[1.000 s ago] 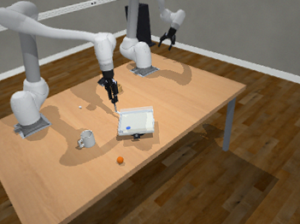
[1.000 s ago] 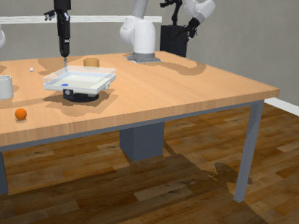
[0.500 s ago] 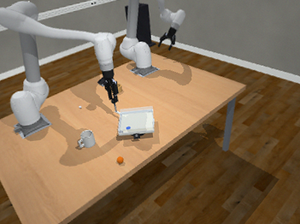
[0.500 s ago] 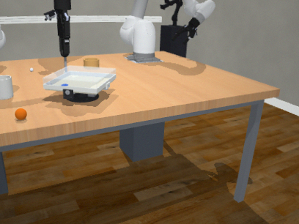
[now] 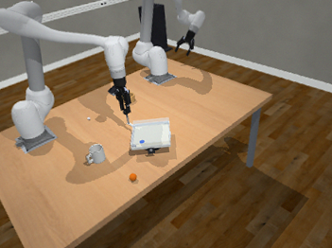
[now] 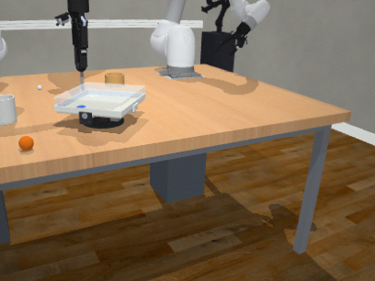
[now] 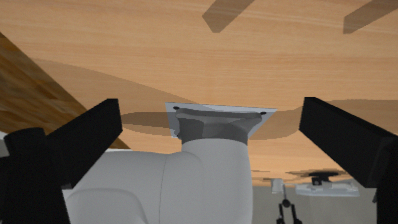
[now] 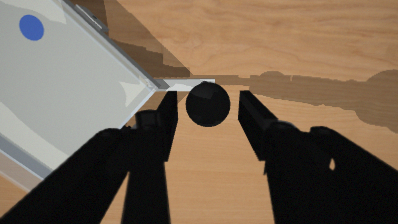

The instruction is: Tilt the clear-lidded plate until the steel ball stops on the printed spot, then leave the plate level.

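Note:
The clear-lidded plate [image 5: 152, 146] [image 6: 98, 111] [image 8: 60, 80] sits on a black round base [image 6: 110, 121]; it looks nearly level, but a slight tilt cannot be judged. The blue printed spot [image 5: 141, 141] [image 6: 81, 106] [image 8: 31, 27] shows through the lid. I cannot make out the steel ball. A thin rod [image 5: 127, 119] [image 6: 82, 80] stands at the plate's corner, topped by a black round knob [image 8: 208, 111]. My right gripper [image 5: 125, 111] [image 8: 208, 105] points down over it, fingers part open, with gaps on both sides of the knob. My left gripper [image 5: 182, 51] [image 7: 210, 114] is wide open, empty, far from the plate.
A grey-white mug [image 5: 97, 153] [image 6: 6, 110] and an orange ball [image 5: 132, 177] [image 6: 26, 143] stand near the plate. Behind it are a wooden-coloured cup [image 5: 131, 98] [image 6: 115, 79] and a tiny white ball [image 5: 88, 118] [image 6: 39, 87].

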Tool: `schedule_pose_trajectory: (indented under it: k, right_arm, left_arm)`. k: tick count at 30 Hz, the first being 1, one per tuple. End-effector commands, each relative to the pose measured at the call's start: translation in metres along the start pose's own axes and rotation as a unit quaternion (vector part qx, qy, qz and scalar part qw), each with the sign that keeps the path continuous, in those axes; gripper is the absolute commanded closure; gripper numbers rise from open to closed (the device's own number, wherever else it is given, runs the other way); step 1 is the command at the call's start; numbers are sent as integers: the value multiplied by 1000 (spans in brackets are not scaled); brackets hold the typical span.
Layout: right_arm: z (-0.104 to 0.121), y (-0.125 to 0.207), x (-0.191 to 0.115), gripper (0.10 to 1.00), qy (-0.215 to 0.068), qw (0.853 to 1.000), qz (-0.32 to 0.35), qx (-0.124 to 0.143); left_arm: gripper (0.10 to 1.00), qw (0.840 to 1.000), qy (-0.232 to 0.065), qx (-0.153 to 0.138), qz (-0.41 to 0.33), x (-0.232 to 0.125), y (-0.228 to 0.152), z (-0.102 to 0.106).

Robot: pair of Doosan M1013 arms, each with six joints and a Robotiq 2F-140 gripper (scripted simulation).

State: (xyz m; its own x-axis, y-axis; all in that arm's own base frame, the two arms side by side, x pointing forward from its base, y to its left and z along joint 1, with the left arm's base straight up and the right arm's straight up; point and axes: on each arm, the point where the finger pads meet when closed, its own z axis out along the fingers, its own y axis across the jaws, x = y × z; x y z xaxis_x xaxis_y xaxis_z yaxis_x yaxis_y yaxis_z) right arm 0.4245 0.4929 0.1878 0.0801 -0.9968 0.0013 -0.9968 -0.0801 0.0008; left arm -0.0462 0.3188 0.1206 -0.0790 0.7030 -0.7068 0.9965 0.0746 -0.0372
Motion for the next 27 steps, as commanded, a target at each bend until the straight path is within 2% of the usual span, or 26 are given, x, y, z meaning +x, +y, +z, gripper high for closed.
schedule_pose_trajectory:
  k: [1,27]
  right_arm:
    - [-1,0,0,674,-1,1000,0,0]
    - [9,0,0,674,-1,1000,0,0]
  left_arm:
    - [98,1000,0,0,0,0,0,0]
    - [98,1000,0,0,0,0,0,0]
